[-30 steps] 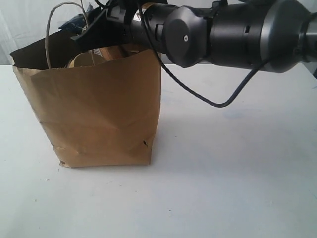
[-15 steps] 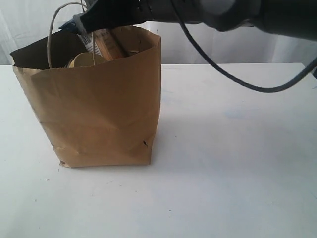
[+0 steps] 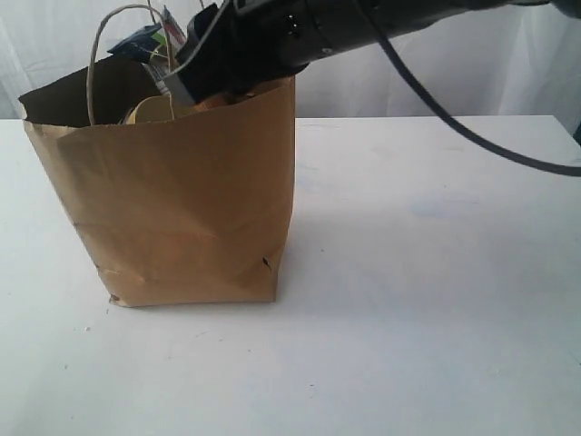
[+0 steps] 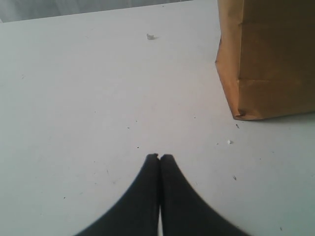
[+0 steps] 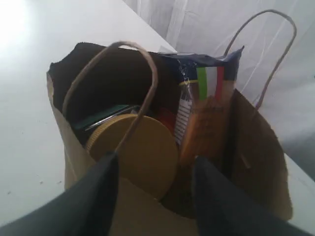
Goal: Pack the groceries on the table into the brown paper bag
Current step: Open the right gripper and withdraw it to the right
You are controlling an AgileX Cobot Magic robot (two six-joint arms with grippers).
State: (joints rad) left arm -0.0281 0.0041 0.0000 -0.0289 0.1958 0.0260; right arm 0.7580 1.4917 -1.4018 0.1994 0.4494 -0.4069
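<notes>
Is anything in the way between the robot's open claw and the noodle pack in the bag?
Nothing solid. The right gripper hangs with jaws open above the brown paper bag; only a thin handle loops beside the spaghetti pack.

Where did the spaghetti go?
The spaghetti pack stands upright inside the brown paper bag, its top poking out, beside the gold-lidded jar, on the exterior view's left.

1. Right arm: black, rounded housings with a dull sheen, ending above the bag in a boxy block with a pale grey edge.
2. A thin black cable loops off the arm (hanging free, clear of the bag).
3. Left gripper: two matte black, curved, tapering fingers.
4. Right gripper: broad black fingers, smooth, unmarked.
</notes>
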